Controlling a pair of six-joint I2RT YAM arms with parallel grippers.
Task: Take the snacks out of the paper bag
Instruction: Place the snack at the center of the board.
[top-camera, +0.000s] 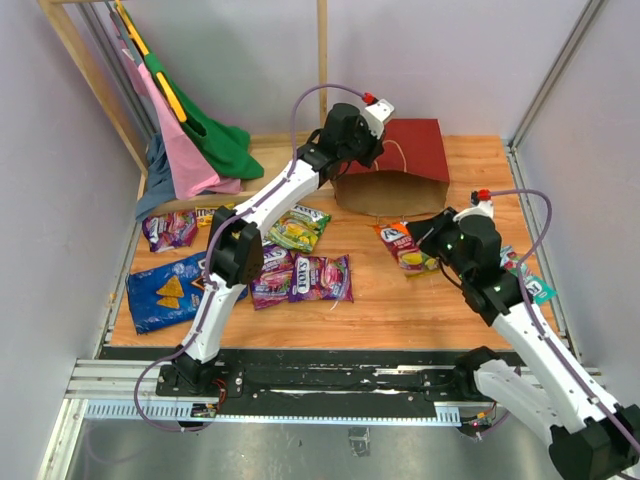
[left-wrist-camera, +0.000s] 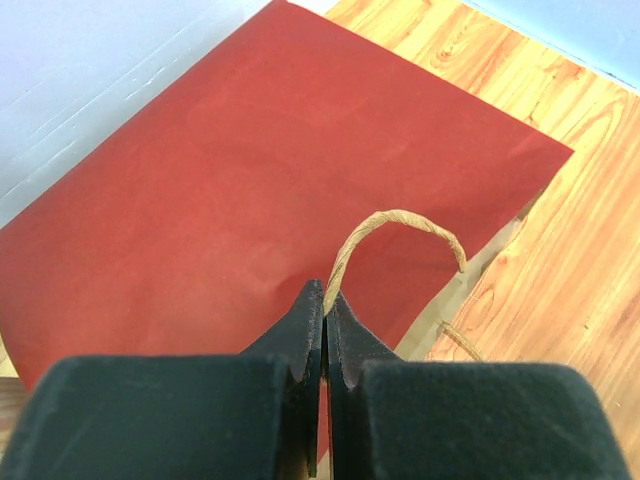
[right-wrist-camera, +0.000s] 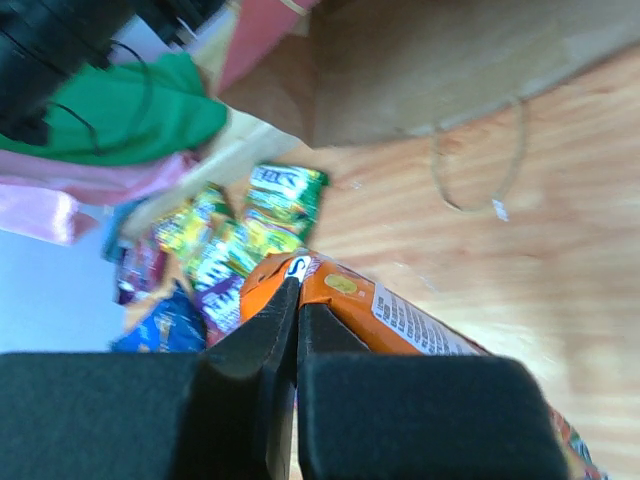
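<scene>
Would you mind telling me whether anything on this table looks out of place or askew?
The paper bag lies tipped on its side at the far side, mouth facing the arms, with the left gripper shut on its string handle. Snacks lie scattered on the table; a teal pack sits apart at the right edge.

Triangle chip logo on the blue chip bag (top-camera: 165, 292); print on the other packets (top-camera: 310, 277) mostly illegible.
</scene>
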